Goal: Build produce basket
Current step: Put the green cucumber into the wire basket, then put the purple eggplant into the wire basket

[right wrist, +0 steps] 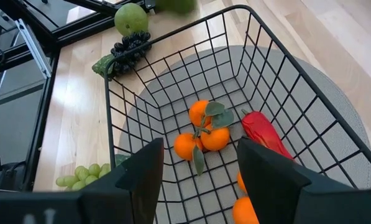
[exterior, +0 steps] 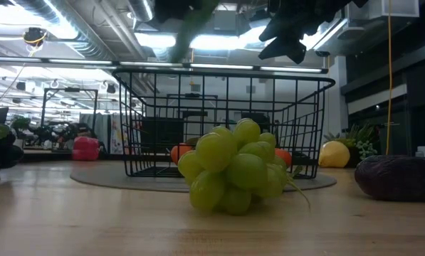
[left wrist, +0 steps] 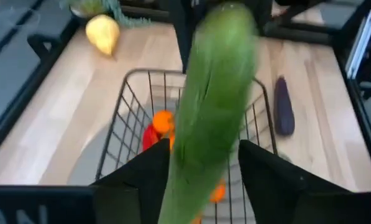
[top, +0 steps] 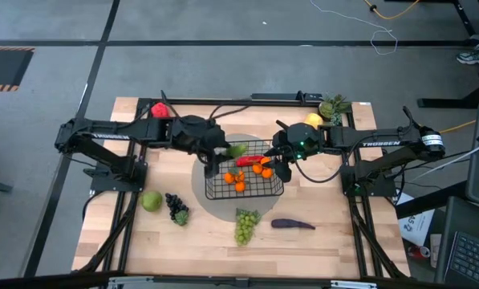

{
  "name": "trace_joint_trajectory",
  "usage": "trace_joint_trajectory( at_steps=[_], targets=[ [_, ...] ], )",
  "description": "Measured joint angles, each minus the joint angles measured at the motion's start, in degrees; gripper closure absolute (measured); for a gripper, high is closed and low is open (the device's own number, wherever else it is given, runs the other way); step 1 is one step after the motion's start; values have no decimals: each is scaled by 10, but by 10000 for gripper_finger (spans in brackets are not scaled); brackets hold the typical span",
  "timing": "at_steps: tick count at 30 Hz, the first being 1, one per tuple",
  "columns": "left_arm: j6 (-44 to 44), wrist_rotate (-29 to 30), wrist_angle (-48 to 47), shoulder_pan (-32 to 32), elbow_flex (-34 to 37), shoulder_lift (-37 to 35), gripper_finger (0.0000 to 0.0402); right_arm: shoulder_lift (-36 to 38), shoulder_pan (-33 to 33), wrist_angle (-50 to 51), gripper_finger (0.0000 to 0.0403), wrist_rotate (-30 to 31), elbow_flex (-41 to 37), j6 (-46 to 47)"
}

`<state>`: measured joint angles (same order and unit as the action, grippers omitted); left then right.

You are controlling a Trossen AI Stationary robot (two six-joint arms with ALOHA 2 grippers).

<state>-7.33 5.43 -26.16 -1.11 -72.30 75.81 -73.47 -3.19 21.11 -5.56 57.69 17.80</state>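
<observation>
The black wire basket (top: pixel 243 172) stands on a round grey mat at the table's middle. Oranges (right wrist: pixel 204 134) and a red chili (right wrist: pixel 263 134) lie on its floor. My left gripper (top: pixel 221 152) is above the basket's left rim, shut on a green cucumber (left wrist: pixel 216 93). My right gripper (right wrist: pixel 201 168) is open and empty above the basket's right side (top: pixel 281 163). Outside the basket, on the table, lie a red pepper (top: pixel 160 110), green apple (top: pixel 151 201), purple grapes (top: pixel 176 209), green grapes (top: pixel 245 225), eggplant (top: pixel 291 225) and yellow pear (top: pixel 314 120). My left gripper pinches the cucumber by its two sides (left wrist: pixel 197 165) between the two fingers. The cucumber runs along the fingers and sticks out ahead of them, its free end (top: pixel 239 149) toward the table's right. It is lifted clear, above the basket's open top.
A green leafy item (top: pixel 333 106) lies at the far right corner next to the pear. Metal frame rails run along the table's left and right edges. In the low view the green grapes (exterior: pixel 233 167) lie in front of the basket (exterior: pixel 219 121).
</observation>
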Motion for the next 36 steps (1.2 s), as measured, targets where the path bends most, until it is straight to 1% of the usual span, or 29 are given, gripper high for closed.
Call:
trace_joint_trajectory(
  at_steps=[4,8,12,14,16,19,21,22,25,29,32,34,36],
  targets=[
    [0,-4,4,1,-1,7,195,0,0,0,199,0,0,1],
    [0,-4,-4,1,0,6,190,0,0,0,199,0,0,2],
    [-9,-4,-15,1,0,7,190,0,0,16,198,-11,0,52],
    [-16,-4,-16,1,0,7,189,0,0,24,198,-54,0,82],
    [-16,-4,-19,1,0,7,190,0,4,25,198,-119,0,100],
    [-16,-4,-23,1,0,7,191,1,31,39,198,-200,0,105],
    [-16,-4,-31,1,0,7,190,1,59,79,198,-231,0,112],
    [-16,-4,-36,1,0,7,190,1,75,102,198,-235,0,125],
    [-16,-4,-43,1,0,7,191,1,128,183,198,-219,0,182],
    [-16,-4,-44,1,0,7,192,1,197,265,198,-169,0,282],
    [-16,-4,-44,1,0,7,192,-2,239,284,198,-76,0,310],
    [-16,-4,-44,1,0,7,192,-9,263,291,198,-5,0,299],
    [-15,-4,-44,1,0,7,192,-19,282,287,198,27,0,281]
  ],
)
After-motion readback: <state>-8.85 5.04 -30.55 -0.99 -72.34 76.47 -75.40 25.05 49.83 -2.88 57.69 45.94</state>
